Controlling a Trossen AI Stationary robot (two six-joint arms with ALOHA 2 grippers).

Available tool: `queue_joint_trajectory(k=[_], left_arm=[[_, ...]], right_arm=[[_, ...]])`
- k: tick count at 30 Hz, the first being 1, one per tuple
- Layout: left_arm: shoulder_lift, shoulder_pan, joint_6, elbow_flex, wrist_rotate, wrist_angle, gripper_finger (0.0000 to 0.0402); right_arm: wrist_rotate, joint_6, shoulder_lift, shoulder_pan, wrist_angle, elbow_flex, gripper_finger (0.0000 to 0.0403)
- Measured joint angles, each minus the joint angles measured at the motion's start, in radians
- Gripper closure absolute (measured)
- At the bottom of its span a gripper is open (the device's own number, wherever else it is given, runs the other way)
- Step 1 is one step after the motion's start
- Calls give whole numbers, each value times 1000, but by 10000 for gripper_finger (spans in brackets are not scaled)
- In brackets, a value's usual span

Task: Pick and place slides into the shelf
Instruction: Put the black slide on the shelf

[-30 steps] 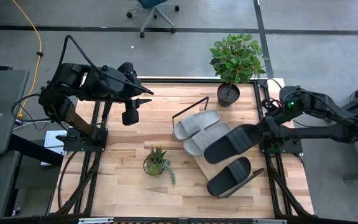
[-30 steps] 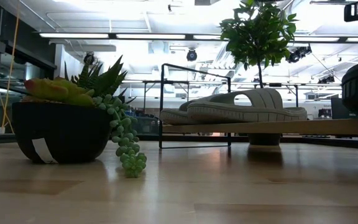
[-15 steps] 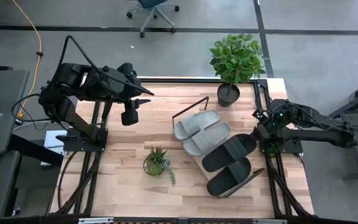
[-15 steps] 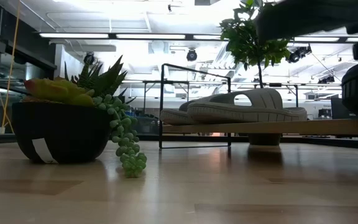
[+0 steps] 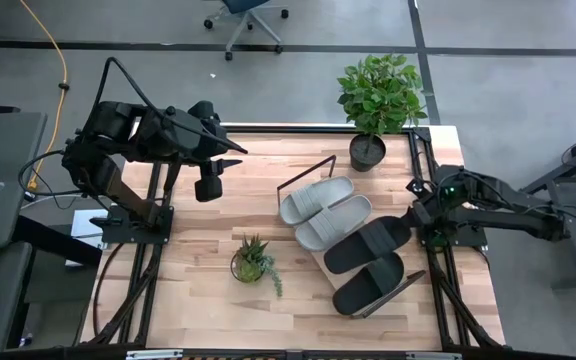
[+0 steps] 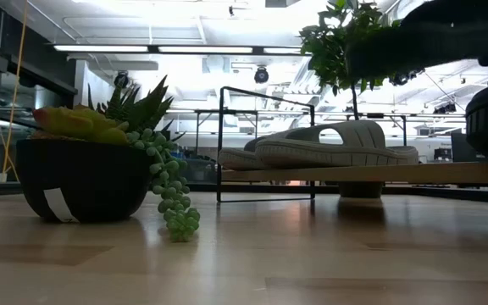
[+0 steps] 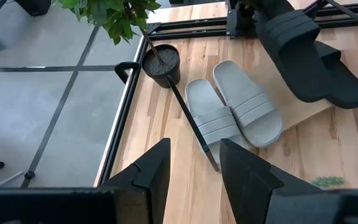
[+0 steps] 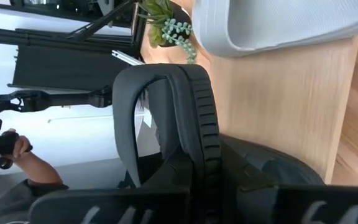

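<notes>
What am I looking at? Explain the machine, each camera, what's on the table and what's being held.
This is a robot with two dark arms fixed at a wooden table, each ending in a two-finger gripper. One camera looks straight down on the table, one looks across it at tabletop height, and one rides on each wrist.

On the table stand a leafy potted plant, a small succulent and a slanted wooden shelf. Two grey slides and one black slide lie on the shelf.

The right gripper is shut on the second black slide, which the table-level camera shows raised above the shelf. The left gripper hovers over the table's left side, open and empty.
</notes>
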Motion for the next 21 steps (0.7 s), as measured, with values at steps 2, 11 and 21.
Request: queue_joint_trajectory(k=[2,11,21], left_arm=[[0,0,0,0,0,-1,275],[0,0,-2,0,0,-1,275],[0,0,-2,0,0,-1,275]], right_arm=[[0,-4,0,0,8,-15,396],[-6,-22,-1,0,54,-85,396],[22,-30,-1,0,47,-134,396]])
